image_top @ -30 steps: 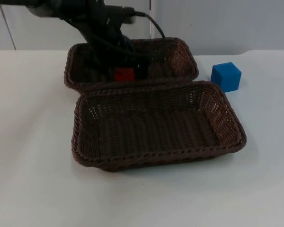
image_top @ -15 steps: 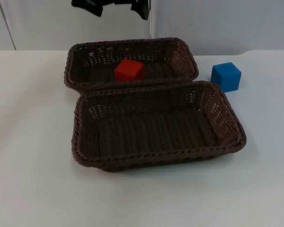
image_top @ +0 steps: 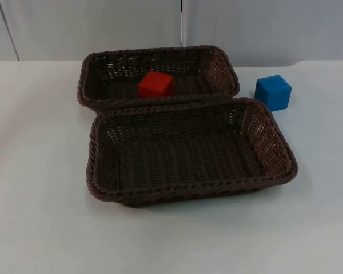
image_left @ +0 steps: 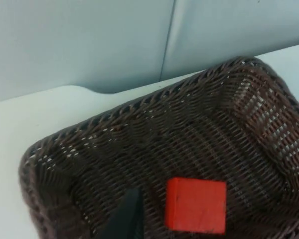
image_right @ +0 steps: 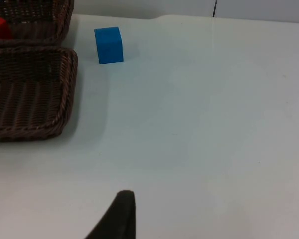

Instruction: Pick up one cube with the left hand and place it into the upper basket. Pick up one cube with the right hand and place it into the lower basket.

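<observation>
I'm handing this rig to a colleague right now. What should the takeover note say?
Left gripper: above the upper basket, holding nothing.
Right gripper: waits over the bare table, away from the blue cube.
Red cube lies inside the upper basket: left-hand step done.
Blue cube sits on the table beside the baskets; lower basket holds no cube.
Left: right gripper picks the blue cube and places it in the lower basket.
</observation>
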Robot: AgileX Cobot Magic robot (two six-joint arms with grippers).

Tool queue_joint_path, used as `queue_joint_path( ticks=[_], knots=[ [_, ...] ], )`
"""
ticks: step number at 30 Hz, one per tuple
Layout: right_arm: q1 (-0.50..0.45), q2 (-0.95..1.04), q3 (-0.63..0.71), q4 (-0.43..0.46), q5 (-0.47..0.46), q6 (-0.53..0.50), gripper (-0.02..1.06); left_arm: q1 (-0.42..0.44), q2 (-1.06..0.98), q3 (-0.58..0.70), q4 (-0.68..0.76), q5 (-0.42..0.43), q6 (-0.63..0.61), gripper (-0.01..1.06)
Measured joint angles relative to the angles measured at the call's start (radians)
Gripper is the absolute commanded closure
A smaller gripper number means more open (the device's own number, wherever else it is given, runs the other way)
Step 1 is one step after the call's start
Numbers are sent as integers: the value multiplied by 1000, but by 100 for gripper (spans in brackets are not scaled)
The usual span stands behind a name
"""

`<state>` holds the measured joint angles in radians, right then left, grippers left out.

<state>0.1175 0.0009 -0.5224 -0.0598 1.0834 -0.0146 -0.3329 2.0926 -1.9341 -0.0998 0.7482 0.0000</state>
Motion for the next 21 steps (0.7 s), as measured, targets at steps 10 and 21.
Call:
queue_joint_path(
  ticks=[10,21],
  knots=[
    [0,0,0,0,0,0,-1,0,-198,301,42,-123,-9,6],
    [0,0,0,0,0,0,-1,0,-464,673,47,-290,-23,6]
  ],
)
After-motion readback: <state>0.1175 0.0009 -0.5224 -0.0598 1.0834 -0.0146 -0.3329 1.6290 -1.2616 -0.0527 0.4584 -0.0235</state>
